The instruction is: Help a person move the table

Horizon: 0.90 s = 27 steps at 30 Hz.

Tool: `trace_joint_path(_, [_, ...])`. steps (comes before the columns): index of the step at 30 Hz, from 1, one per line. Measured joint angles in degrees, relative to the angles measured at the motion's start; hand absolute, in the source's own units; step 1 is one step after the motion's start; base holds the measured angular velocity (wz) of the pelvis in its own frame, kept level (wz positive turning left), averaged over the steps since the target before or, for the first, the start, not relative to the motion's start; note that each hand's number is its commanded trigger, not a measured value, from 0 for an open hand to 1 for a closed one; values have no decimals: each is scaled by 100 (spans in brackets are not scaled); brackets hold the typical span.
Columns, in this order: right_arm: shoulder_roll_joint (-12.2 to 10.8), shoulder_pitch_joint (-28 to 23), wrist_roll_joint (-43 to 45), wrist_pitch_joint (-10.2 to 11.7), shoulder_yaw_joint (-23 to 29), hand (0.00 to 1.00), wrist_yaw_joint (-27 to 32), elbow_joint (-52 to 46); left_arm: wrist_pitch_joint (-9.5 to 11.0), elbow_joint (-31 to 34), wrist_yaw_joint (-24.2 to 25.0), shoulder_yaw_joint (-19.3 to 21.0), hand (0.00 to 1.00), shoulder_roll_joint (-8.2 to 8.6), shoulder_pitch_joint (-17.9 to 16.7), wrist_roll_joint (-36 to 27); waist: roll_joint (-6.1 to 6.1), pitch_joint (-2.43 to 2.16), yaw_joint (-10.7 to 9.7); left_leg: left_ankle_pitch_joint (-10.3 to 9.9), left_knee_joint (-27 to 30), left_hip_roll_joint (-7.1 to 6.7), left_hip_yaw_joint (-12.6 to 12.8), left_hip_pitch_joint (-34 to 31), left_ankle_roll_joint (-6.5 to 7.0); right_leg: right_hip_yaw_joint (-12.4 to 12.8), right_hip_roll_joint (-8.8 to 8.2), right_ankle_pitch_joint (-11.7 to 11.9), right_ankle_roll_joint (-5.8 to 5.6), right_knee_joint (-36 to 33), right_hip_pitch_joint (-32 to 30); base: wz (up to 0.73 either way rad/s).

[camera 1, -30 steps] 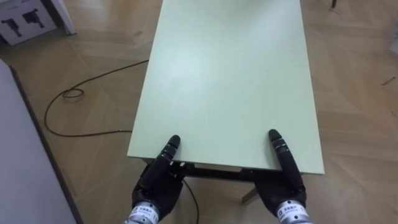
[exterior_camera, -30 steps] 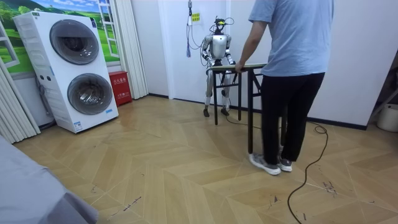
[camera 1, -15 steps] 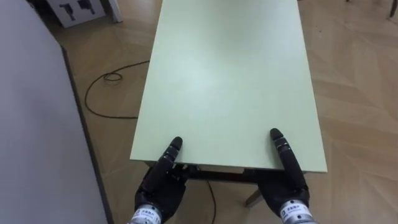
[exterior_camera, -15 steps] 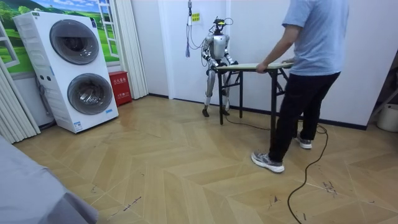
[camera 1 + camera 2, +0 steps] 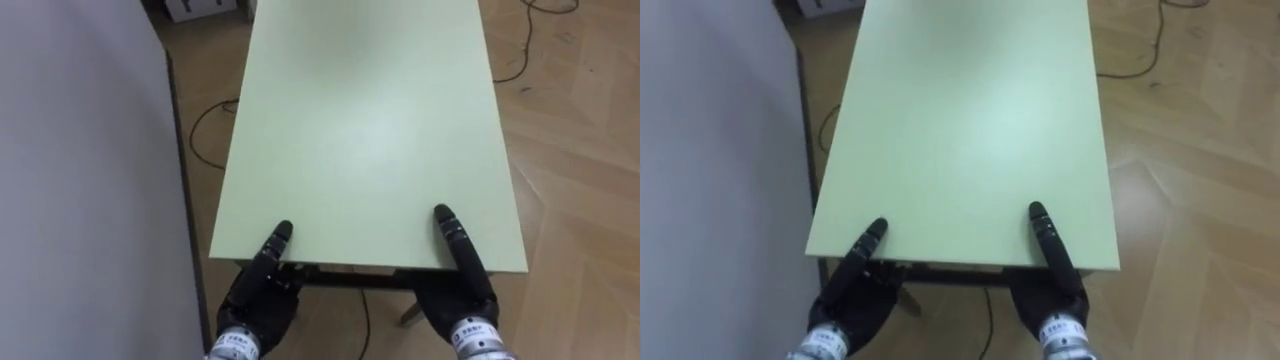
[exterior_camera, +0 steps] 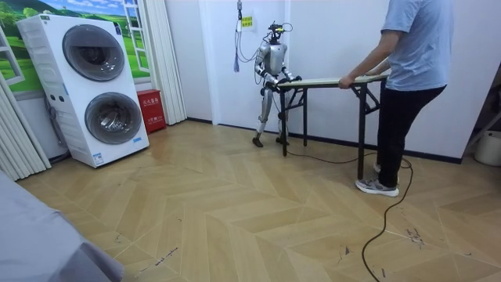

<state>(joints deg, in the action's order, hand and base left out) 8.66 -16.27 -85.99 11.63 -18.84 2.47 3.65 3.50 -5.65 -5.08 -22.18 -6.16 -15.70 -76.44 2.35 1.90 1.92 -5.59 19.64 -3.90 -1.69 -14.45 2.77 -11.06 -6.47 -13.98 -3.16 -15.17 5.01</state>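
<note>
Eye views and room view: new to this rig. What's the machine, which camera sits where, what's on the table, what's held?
It is a two-legged humanoid robot. The two eye views come from a stereo camera on its head, looking down; the room view is from a camera standing across the room. The pale green table has a bare top. The left hand and right hand are at its near edge, partly beneath it, so the grip is hidden. A person holds the far end.
</note>
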Motion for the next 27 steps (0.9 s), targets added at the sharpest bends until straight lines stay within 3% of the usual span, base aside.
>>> trace_joint_path(8, [-8,61,-6,-81,3,100,64,2,60,6,0,8,100,-71,-4,-26,-138,11,245,289,-232,6,-43,-56,-56,-15,117,1,2,265,117,25])
trace_joint_path(11, [-8,66,-7,-100,1,100,74,8,75,7,-1,4,100,-87,-4,-36,-151,8,341,414,-281,-2,-237,-107,-95,-30,216,10,58,258,116,42])
trace_joint_path(14, [-47,55,-7,-108,-2,100,84,15,134,31,-1,1,100,-124,-2,-44,-148,5,289,648,-454,-68,-604,-107,-169,-25,389,-12,289,260,109,62])
trace_joint_path(17, [-46,91,-20,-75,11,100,93,12,147,42,-10,-20,100,-86,72,-43,-124,-11,247,1111,-967,-86,-662,-85,-241,-93,468,-9,327,425,99,60])
trace_joint_path(18, [-47,118,-41,-49,17,100,93,8,148,42,-25,-26,100,-91,129,-39,-126,-13,234,1337,-1250,-86,-657,-68,-371,-237,481,-17,355,550,86,39])
trace_joint_path(19, [-40,174,-47,-77,22,100,104,11,156,36,-25,6,100,-79,144,-41,-166,4,223,1261,-1127,-76,-418,-129,-372,-554,330,-71,413,654,74,23])
trace_joint_path(20, [-42,205,-41,-110,22,100,139,26,169,0,-24,13,100,-46,131,-44,-149,1,209,953,-701,4,-144,-234,-286,-629,297,-73,395,651,74,0])
trace_joint_path(21, [-46,199,-23,-128,-12,100,202,38,169,3,-13,18,100,-37,51,-55,-148,-5,198,234,196,194,570,-250,-151,-854,240,-67,385,623,113,8])
trace_joint_path(22, [-43,192,-31,-129,-12,100,206,35,169,6,3,18,100,-23,44,-54,-129,-14,149,-325,827,460,997,-217,-123,-1068,271,-70,373,578,126,22])
trace_joint_path(24, [-62,209,-53,-118,8,100,206,32,158,5,3,39,100,18,94,-44,-48,-20,39,-730,1131,707,1109,-192,-165,-1131,377,-142,347,344,37,38])
trace_joint_path(26, [-96,212,-45,-119,26,100,241,33,128,4,-30,76,100,15,129,-41,-39,-19,-66,-714,813,606,981,-85,-15,-953,380,-201,264,-12,-184,28])
trace_joint_path(27, [-112,172,-18,-118,33,100,251,32,128,4,-77,69,100,16,127,-26,-32,-19,-128,-673,618,520,845,20,39,-738,346,-230,226,-141,-303,22])
